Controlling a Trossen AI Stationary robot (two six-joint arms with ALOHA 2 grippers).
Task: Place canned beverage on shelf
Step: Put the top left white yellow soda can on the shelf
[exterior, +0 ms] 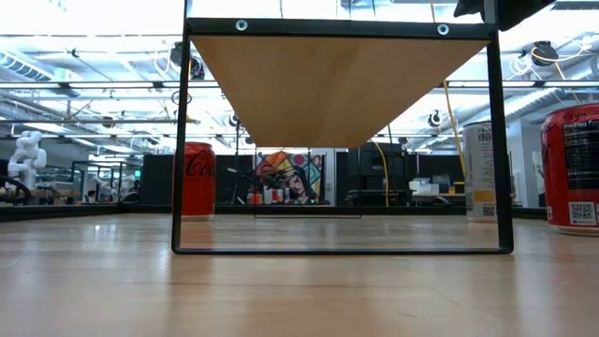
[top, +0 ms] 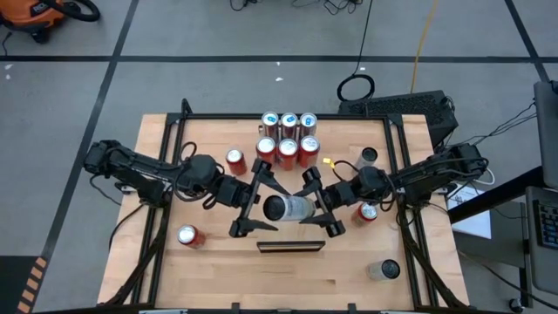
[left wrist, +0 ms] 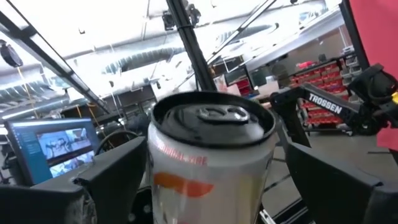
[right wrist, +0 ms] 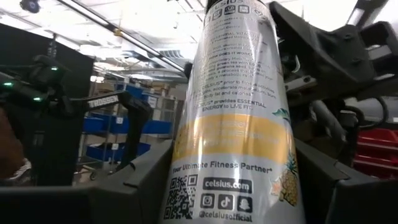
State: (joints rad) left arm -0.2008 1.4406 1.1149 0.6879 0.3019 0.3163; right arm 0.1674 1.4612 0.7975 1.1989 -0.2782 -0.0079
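Note:
A white Celsius can [top: 289, 208] is held above the pale wood shelf [top: 292, 234], on its side with its top end toward my left arm. The shelf runs from its dark near end [top: 290, 247] to the far side, and its underside shows in the low view [exterior: 337, 89]. My right gripper [top: 316, 208] is shut on the can [right wrist: 233, 112]. My left gripper [top: 266, 208] is open, its fingers standing on either side of the can's top end [left wrist: 211, 118]. Several cans [top: 288, 138] stand upright on the shelf's far end. My right gripper pinches the can's lower body [right wrist: 186, 155] between its two fingers, one on each side, coming level from the table's right and lying along the can. The can is lifted clear of the shelf. My left gripper has one finger [left wrist: 118, 171] close against the can's side; I cannot tell whether it touches.
Red cans stand at the left [top: 235, 160] [top: 187, 235] and right [top: 368, 212]. A silver can [top: 384, 270] stands near right and a dark-topped one [top: 366, 157] far right. A small yellow tag hangs on my right arm's cable. Black shelf legs [exterior: 178, 140] [exterior: 501, 140] stand on the table.

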